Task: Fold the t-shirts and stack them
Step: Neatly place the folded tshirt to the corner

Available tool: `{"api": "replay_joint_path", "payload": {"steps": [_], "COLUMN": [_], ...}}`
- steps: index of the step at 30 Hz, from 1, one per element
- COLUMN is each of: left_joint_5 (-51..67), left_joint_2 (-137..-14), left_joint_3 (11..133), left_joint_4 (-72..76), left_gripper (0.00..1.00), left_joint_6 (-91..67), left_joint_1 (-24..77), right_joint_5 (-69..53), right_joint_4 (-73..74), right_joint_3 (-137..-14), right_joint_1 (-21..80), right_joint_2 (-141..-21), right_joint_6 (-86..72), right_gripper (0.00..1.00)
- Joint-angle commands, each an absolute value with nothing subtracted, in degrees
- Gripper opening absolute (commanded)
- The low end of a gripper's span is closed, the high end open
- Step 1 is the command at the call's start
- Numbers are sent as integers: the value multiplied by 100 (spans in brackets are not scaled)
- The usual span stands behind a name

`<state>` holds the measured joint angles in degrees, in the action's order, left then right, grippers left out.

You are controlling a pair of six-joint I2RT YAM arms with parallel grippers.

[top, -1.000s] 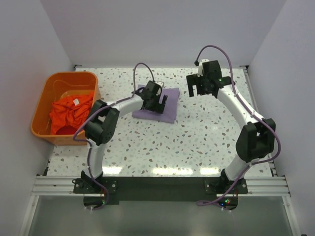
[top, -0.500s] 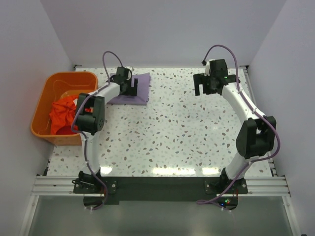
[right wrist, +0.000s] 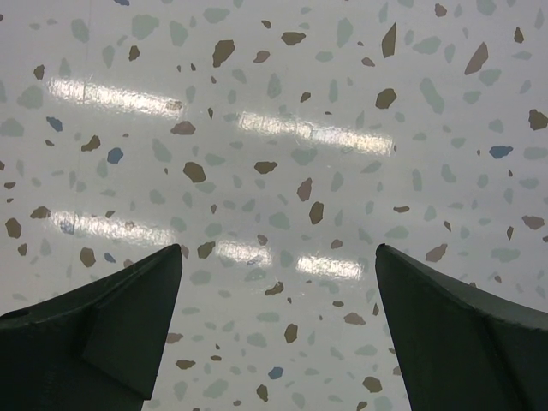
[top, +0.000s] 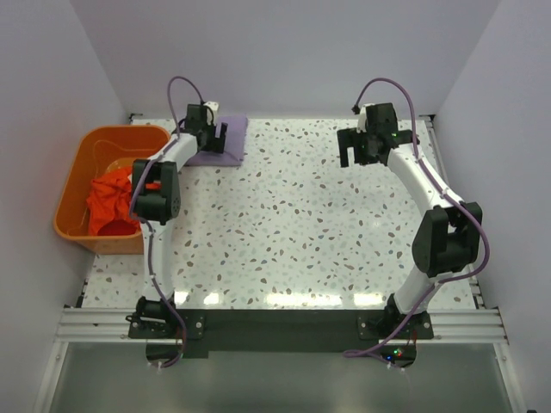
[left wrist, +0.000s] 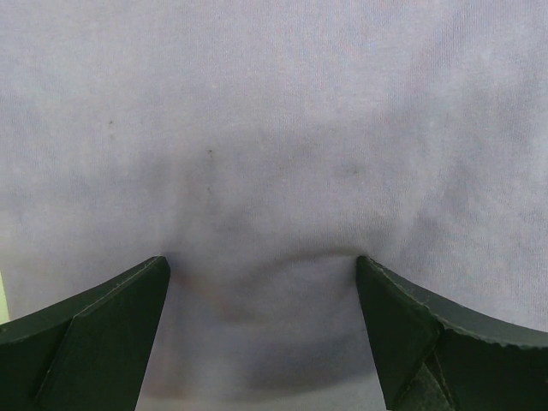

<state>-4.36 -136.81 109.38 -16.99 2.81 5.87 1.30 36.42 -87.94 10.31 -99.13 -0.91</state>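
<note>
- The folded lavender-purple cloth t-shirt (top: 231, 148) lies at the far left of the speckled white table (top: 301, 224), just beside the rigid orange plastic basket (top: 73, 185).
- The left gripper (top: 215, 136) stands on this shirt and covers part of it. Its jaws are spread wide, and the fingertips (left wrist: 128, 291) seem to touch the cloth, though I cannot tell how firmly.
- The bright orange-red t-shirt (top: 108, 202) lies crumpled in the basket. The left arm hides one side of it.
- The right gripper (top: 366, 148) hangs over bare table at the far right, jaws wide, with nothing between them.
</note>
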Motion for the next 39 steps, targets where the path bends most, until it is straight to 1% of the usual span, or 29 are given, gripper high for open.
{"api": "replay_joint_path", "payload": {"steps": [1,9,13,21,24,30,39], "left_joint_5": [-782,-1045,-1142,-1019,-993,-502,158], "left_joint_2": [-14106,-14133,-14229,-14098,-14010,-13598,-12929], "left_joint_3": [11065,11048,11284,11382,11364,11329,11048], "left_joint_4": [-2048,-1951,-2083,-2144,-2127,-1759,-976], "left_gripper": [95,95,94,93,94,99,99], "left_joint_6": [668,685,572,369,290,316,668], "left_joint_1": [343,123,35,26,26,44,377], "right_joint_5": [44,26,9,9,9,-140,-229], "right_joint_4": [3647,3665,3674,3683,3674,3665,3700], "right_joint_3": [-8956,-8956,-8956,-9000,-9000,-8930,-8851], "right_joint_1": [1002,1002,1002,1002,1002,1002,1002], "right_joint_2": [-9870,-9888,-9896,-9941,-9949,-9879,-9774], "right_joint_6": [-105,-105,-114,-105,-114,-114,-105], "right_gripper": [99,99,99,99,99,99,99]}}
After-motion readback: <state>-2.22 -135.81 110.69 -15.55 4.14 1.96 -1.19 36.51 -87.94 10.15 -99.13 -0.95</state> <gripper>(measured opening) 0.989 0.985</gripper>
